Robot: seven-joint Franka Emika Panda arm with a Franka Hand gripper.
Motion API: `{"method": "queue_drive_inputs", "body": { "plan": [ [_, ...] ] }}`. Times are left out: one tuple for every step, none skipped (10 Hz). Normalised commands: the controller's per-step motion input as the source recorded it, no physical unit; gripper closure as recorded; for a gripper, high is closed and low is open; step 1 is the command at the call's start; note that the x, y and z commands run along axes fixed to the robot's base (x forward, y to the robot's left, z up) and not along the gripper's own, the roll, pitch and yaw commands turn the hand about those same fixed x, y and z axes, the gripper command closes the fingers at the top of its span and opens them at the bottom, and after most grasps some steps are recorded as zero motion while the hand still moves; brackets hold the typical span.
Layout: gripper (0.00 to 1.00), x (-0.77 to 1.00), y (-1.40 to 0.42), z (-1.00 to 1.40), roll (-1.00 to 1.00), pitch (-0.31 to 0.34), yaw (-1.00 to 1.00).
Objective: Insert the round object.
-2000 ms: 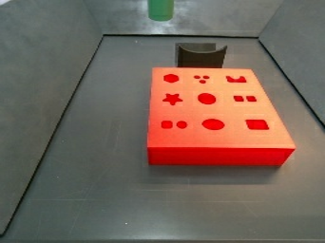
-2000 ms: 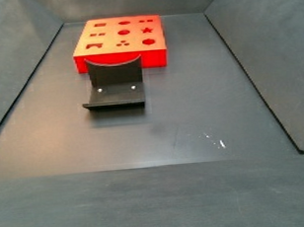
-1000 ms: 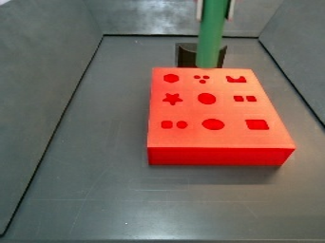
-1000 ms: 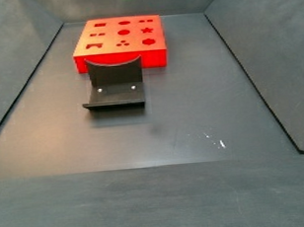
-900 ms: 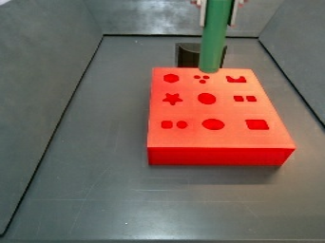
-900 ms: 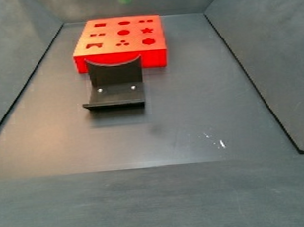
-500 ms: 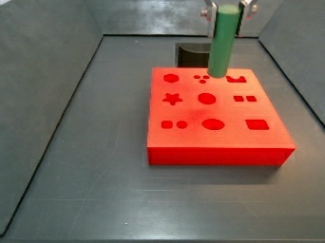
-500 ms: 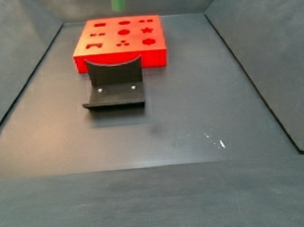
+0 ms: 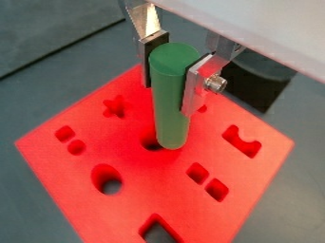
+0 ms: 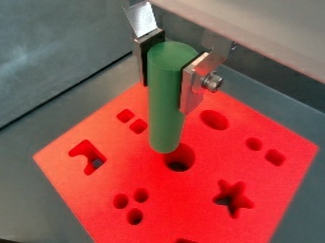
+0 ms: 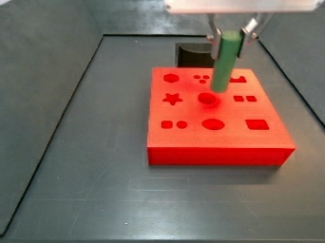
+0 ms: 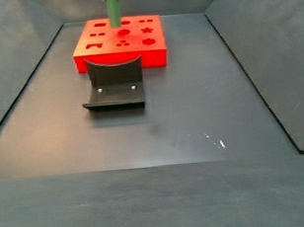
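A: Gripper (image 9: pixel 172 68) closed on the round object (image 9: pixel 169 100), silver plates clamped on its upper part, peg upright over the middle of the red block (image 9: pixel 76 185). Lower end hangs above the block near the round hole (image 10: pixel 180 162); it has not entered yet.

B: Risk from here?

A: My judgement: a slight offset or tilt. If the peg's end lands on the hole's rim, pressing down could jam it, let it slip in the pads, or shove the block. In a wrist view the end seems a little off the hole, though that may be viewing angle.

B: What do the views add to one another?

A: Reading left to right in a side view, star recess (image 11: pixel 170 98), round hole, then the small square recesses; the peg (image 11: pixel 223 63) hangs upper centre of frame, leaving the hole in view. Both wrist views show the grip itself. Only a side view shows the whole floor, with the dark curved holder (image 12: pixel 114 89) standing empty just in front of the block (image 12: pixel 118 45); there the peg (image 12: pixel 111 6) is a thin green strip at top of frame.
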Motion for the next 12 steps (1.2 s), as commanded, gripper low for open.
{"method": "queue_drive_inputs", "body": {
  "plan": [
    [1.00, 0.00, 0.06, -0.16, -0.21, 0.189, -0.11],
    [1.00, 0.00, -0.04, -0.03, -0.15, 0.200, -0.14],
    [1.00, -0.02, -0.14, -0.06, -0.10, 0.161, -0.10],
    [1.00, -0.19, -0.03, -0.07, -0.11, 0.134, -0.14],
    [1.00, -0.30, 0.00, -0.15, -0.13, 0.137, -0.18],
    [1.00, -0.10, 0.00, -0.15, -0.12, 0.170, -0.15],
    [1.00, -0.08, 0.00, -0.15, -0.12, 0.180, -0.15],
    [1.00, -0.12, 0.00, -0.13, -0.15, 0.196, -0.13],
    [1.00, 0.00, 0.00, -0.25, -0.06, 0.156, -0.09],
    [1.00, 0.08, 0.00, -0.52, 0.01, 0.123, 0.00],
    [1.00, 0.18, 0.00, -0.85, 0.06, 0.087, 0.00],
    [1.00, 0.31, 0.00, -1.00, 0.05, 0.000, 0.00]
  ]
}}
